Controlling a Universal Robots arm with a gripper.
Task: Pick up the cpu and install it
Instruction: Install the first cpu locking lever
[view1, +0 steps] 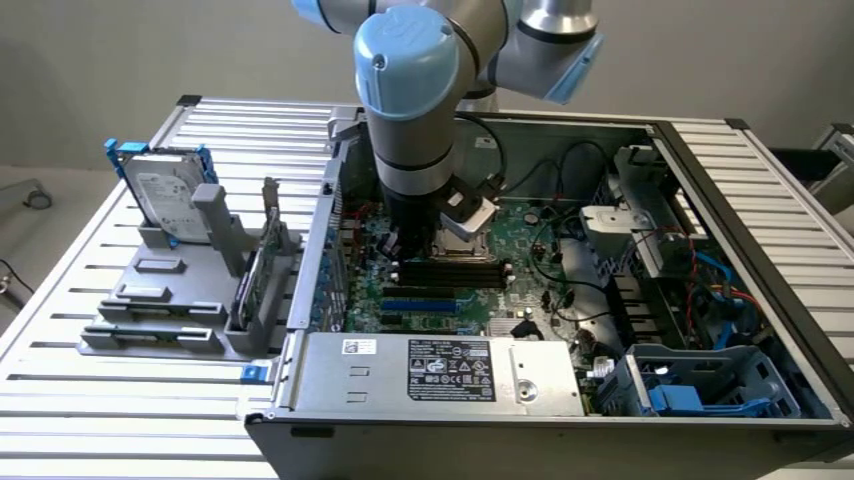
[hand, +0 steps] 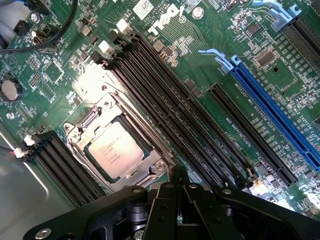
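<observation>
The cpu, a small square chip with a silvery top and faint print, lies flat inside the metal-framed socket on the green motherboard. In the wrist view my gripper is shut, its black fingers pressed together with nothing between them, just beside the socket's corner and above the board. In the exterior view the arm reaches down into the open computer case, and the gripper hangs low over the board next to the socket.
Black memory slots and blue expansion slots run beside the socket. A power supply sits at the case's near side, with cables and a drive cage at the exterior view's right. Outside, a grey fixture holds a hard drive.
</observation>
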